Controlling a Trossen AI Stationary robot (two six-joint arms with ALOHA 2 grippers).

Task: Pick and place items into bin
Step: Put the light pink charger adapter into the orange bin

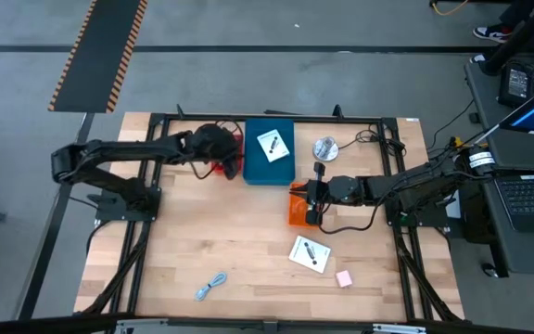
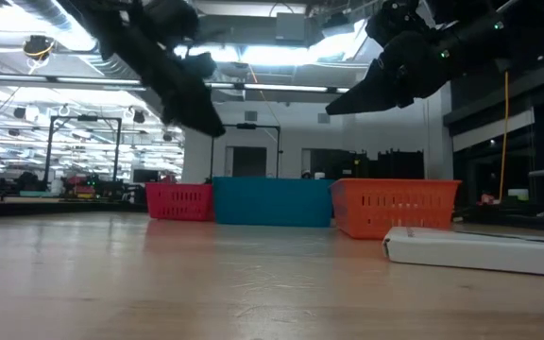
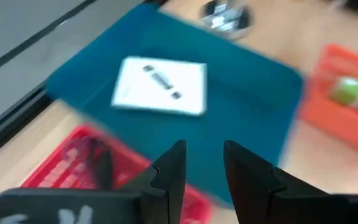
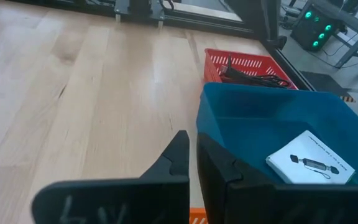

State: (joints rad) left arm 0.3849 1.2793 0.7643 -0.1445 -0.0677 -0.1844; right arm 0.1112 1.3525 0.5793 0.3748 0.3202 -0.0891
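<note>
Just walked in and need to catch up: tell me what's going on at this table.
Two robot arms are sorting loose items into bins. The left gripper hangs open and empty over the red bin, which holds a black cable. The right gripper is shut above the orange bin. One white card lies in the blue bin; another white card, a pink block and a light-blue cable remain on the table.

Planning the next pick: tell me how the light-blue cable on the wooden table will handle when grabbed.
The light-blue cable lies in a loose kinked bundle, so it is probably floppy and will dangle. It looks thin, likely light. It lies low on the table, so the fingers may need to reach the wood.
</note>
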